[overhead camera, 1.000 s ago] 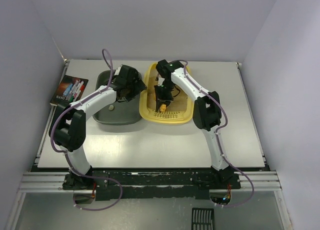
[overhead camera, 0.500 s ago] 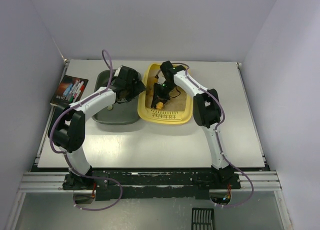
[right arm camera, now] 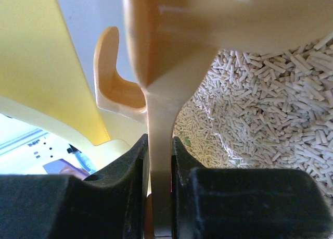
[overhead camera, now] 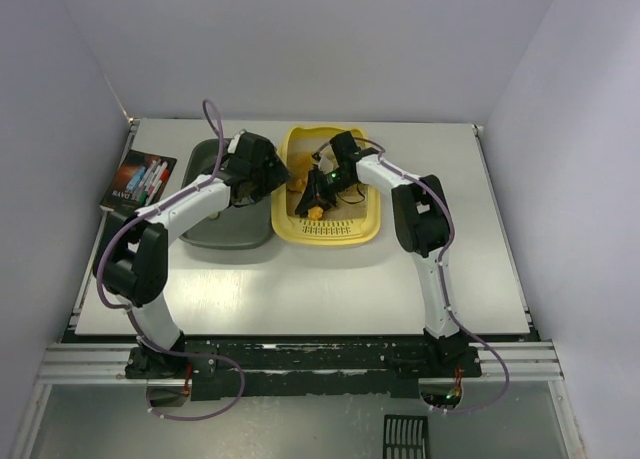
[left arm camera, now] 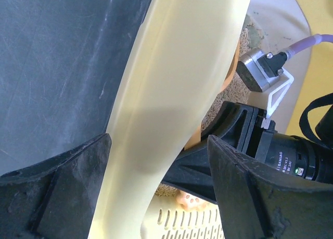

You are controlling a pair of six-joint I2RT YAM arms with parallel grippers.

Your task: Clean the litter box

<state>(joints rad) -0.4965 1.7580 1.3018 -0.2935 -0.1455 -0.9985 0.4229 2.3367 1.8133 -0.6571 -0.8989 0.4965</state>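
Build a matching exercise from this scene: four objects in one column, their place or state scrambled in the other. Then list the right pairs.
Objects
1. litter box
2. grey-green tray
3. scoop
4. printed card

Place or state
A. clamped in the right gripper
B. at the left edge of the table
C. holds pale pellet litter
D. dark, just left of the yellow box in the top view

Pairs: 1-C, 2-D, 3-A, 4-B
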